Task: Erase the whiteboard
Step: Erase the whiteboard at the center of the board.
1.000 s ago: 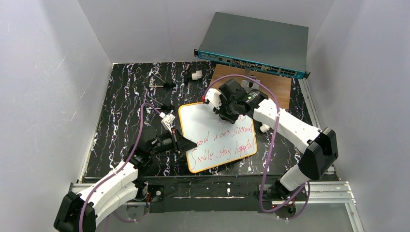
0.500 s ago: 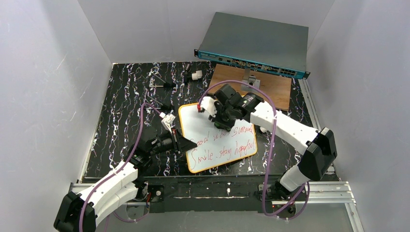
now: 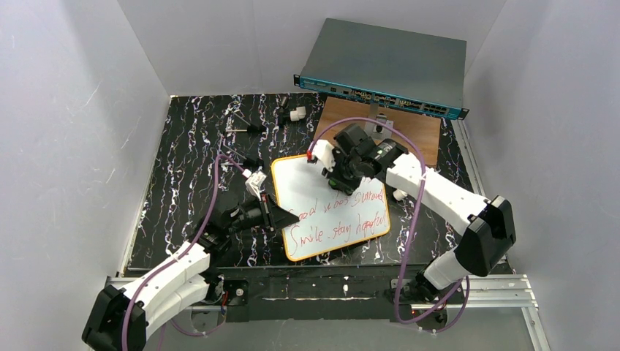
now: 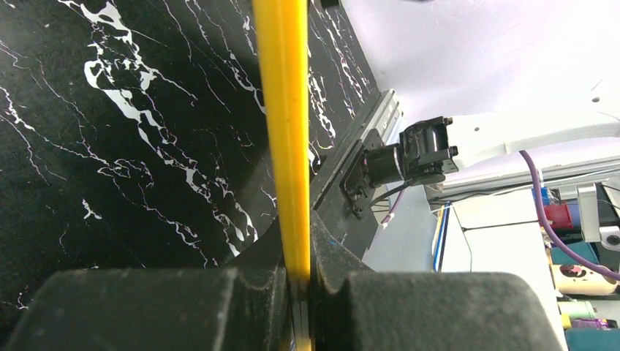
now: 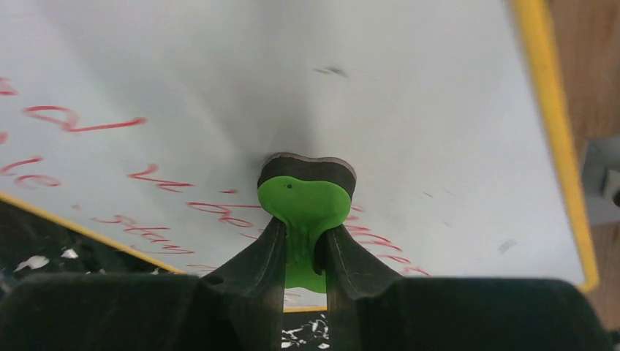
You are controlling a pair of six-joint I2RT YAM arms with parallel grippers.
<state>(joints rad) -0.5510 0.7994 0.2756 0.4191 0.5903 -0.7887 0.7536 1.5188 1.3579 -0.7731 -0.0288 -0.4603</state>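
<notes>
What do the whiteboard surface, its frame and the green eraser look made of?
The whiteboard: smooth white with a faint sheen, likely coated laminate. The frame: uniform smooth yellow, probably plastic. The green eraser: moulded, plastic-looking handle; the dark layer under it is perhaps felt.

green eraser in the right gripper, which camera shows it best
Right wrist: the green eraser sits at the centre, pinched in the right gripper, its dark pad at the whiteboard. Top external hides it under the right wrist. Left wrist shows only the whiteboard's yellow edge, no eraser.
</notes>
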